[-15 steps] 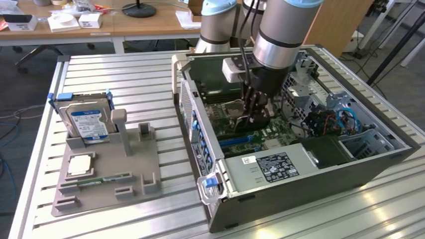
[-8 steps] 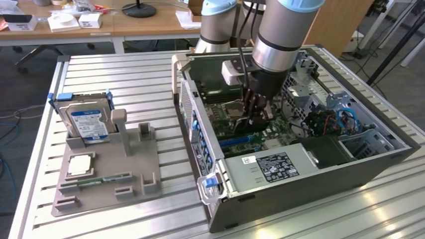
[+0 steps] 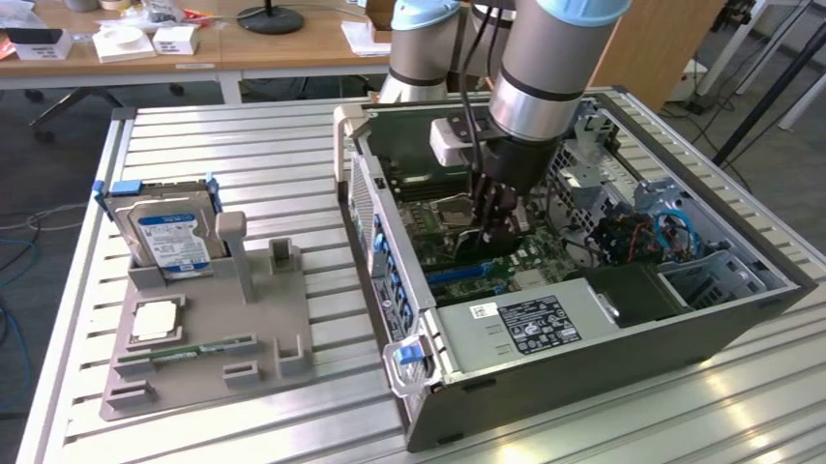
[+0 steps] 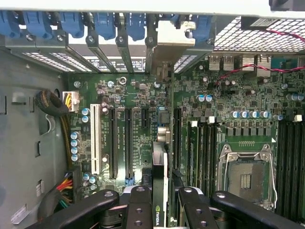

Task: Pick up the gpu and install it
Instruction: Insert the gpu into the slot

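Note:
My gripper (image 3: pixel 497 237) reaches down into the open computer case (image 3: pixel 722 319), low over the green motherboard (image 4: pixel 138 95). In the wrist view the gripper (image 4: pixel 162 212) is shut on the gpu (image 4: pixel 160 167), which stands edge-on between the black fingers (image 4: pixel 138 205). The card's dark top edge bears a small green logo. It runs along the line of the expansion slots (image 4: pixel 128 143), and its silvery bracket (image 4: pixel 167 50) lies against the case's rear slot openings. I cannot tell whether the card's lower edge sits in a slot.
At the exterior view's left a grey holder (image 3: pixel 246 372) carries a hard drive (image 3: pixel 174 237) with a blue-white label, a square chip (image 3: pixel 153 319) and a narrow memory stick (image 3: pixel 193 350). Inside the case are the power supply (image 3: pixel 529 324), the empty CPU socket (image 4: pixel 245 176), blue latches (image 4: pixel 95 24) and cable bundles (image 4: pixel 52 105).

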Controlling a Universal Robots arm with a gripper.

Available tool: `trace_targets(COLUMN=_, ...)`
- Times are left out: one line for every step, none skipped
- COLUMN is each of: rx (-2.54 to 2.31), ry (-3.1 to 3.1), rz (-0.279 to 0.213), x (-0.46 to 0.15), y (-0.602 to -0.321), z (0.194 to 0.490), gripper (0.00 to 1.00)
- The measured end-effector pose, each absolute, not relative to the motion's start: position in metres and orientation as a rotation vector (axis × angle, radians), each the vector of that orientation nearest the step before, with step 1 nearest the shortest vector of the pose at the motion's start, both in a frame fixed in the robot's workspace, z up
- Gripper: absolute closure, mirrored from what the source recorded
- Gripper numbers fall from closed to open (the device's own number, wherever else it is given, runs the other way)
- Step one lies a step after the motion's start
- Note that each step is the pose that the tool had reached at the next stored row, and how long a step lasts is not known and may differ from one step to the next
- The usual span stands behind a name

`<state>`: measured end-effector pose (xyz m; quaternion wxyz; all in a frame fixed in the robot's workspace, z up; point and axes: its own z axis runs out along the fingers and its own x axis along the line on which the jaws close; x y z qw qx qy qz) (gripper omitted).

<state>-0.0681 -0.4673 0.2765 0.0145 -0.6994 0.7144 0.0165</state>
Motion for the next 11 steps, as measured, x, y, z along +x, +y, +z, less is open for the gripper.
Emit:
trace_targets(rx=-2.177, ry=2.224, rz=0.051, x=-0.0685, y=-0.4672, z=0.2764, gripper=0.74)
trace_targets(rx=-2.177, ry=2.223, rz=0.051, x=-0.069, y=-0.4672, z=0.2764, gripper=0.74)
trace_targets(rx=-2.177, ry=2.224, rz=0.051, x=-0.0694, y=-0.4672, z=0.2764, gripper=0.74)
trace_targets(rx=-2.178, ry=2.224, rz=0.051, x=-0.0697, y=-0.4672, z=0.2764, gripper=0.74)
trace_targets(rx=-2.178, ry=2.224, rz=0.051, x=-0.07, y=-0.4672, z=0.2763, gripper=0.74)
trace_targets(rx=-2.178, ry=2.223, rz=0.051, x=-0.0704, y=-0.4672, z=0.2762, gripper=0.74)
trace_targets(rx=-2.178, ry=2.224, rz=0.051, x=-0.0708, y=-0.4672, z=0.2761, gripper=0.74)
trace_targets(rx=-2.178, ry=2.224, rz=0.051, x=-0.0712, y=-0.4673, z=0.276, gripper=0.74)
trace_targets(rx=-2.178, ry=2.223, rz=0.052, x=-0.0713, y=-0.4673, z=0.2754, gripper=0.74)
trace_targets(rx=-2.178, ry=2.223, rz=0.051, x=-0.0713, y=-0.4673, z=0.2745, gripper=0.74)
trace_targets(rx=-2.178, ry=2.223, rz=0.051, x=-0.0714, y=-0.4673, z=0.2735, gripper=0.74)
